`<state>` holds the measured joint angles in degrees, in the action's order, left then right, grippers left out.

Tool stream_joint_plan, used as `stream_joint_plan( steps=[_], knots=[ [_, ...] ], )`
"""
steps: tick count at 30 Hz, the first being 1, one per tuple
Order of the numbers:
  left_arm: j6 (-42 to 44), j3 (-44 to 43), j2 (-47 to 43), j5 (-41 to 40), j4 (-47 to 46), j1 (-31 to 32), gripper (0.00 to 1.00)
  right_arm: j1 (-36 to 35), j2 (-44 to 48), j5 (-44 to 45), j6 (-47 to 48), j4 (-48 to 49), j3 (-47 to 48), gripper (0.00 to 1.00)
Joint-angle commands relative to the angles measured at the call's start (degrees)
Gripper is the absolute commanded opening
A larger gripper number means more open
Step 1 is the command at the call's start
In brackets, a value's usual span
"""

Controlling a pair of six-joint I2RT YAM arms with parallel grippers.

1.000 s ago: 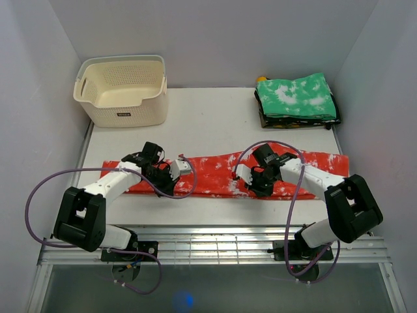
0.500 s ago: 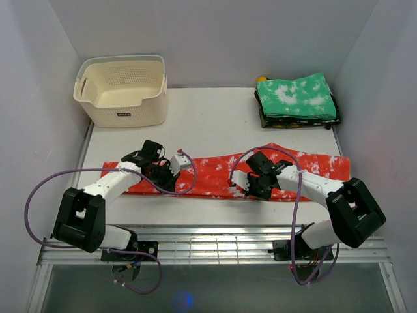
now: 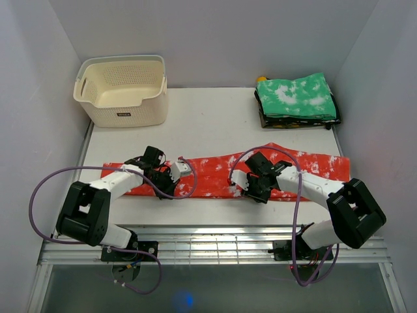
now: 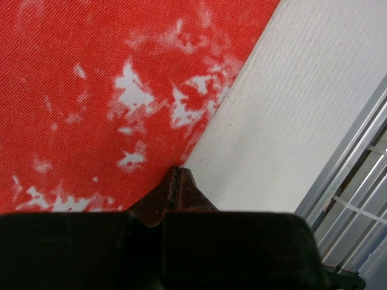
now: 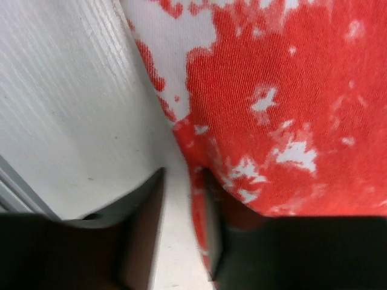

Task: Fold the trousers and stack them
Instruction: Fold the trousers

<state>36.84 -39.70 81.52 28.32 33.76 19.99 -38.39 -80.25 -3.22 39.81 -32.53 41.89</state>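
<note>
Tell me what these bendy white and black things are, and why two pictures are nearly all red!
They are two robot arms, the left arm and the right arm. The wide picture looks down from a camera above them. The two red pictures come from little cameras on the wrists, so they look very close. On the white table lie long red-and-white trousers, a cream basket and a folded green cloth. The left hand is shut at the trousers' near edge; I can't tell if it pinches cloth. The right hand is open at that same edge.
</note>
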Motion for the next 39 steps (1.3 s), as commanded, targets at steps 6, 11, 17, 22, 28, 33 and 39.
stream_joint_plan(
  steps=[6, 11, 17, 22, 28, 33, 39],
  knots=[
    [-0.89, 3.5, 4.09, -6.16, 0.52, 0.23, 0.0, 2.78, 8.78, -2.74, -4.92, -1.65, 8.38, 0.63],
    [-1.42, 3.05, 1.64, -5.11, 2.71, -0.12, 0.0, 14.11, 10.28, -9.76, -5.98, -5.0, 12.16, 0.75],
    [-4.93, -6.33, -7.41, 2.17, 8.52, -0.21, 0.13, 32.58, 2.67, -15.06, 0.0, -11.31, 15.06, 0.35],
    [-12.31, -20.13, -1.03, 6.31, 6.33, 1.01, 0.3, 37.6, -1.74, -14.36, 2.72, -12.29, 9.71, 0.37],
    [-26.27, -26.83, 14.18, 3.06, -5.36, 2.95, 0.27, 36.9, -12.02, -10.84, 4.22, -13.08, 5.58, 0.12],
    [-32.0, -23.6, 18.94, -1.67, -8.71, 2.86, 0.19, 32.0, -14.23, -7.25, 3.09, -9.31, 4.95, 0.09],
    [-32.8, -16.73, 15.35, -6.69, -6.78, -1.79, 0.14, 19.87, -20.2, -6.79, -1.57, -6.14, 12.24, 0.08]
  ],
)
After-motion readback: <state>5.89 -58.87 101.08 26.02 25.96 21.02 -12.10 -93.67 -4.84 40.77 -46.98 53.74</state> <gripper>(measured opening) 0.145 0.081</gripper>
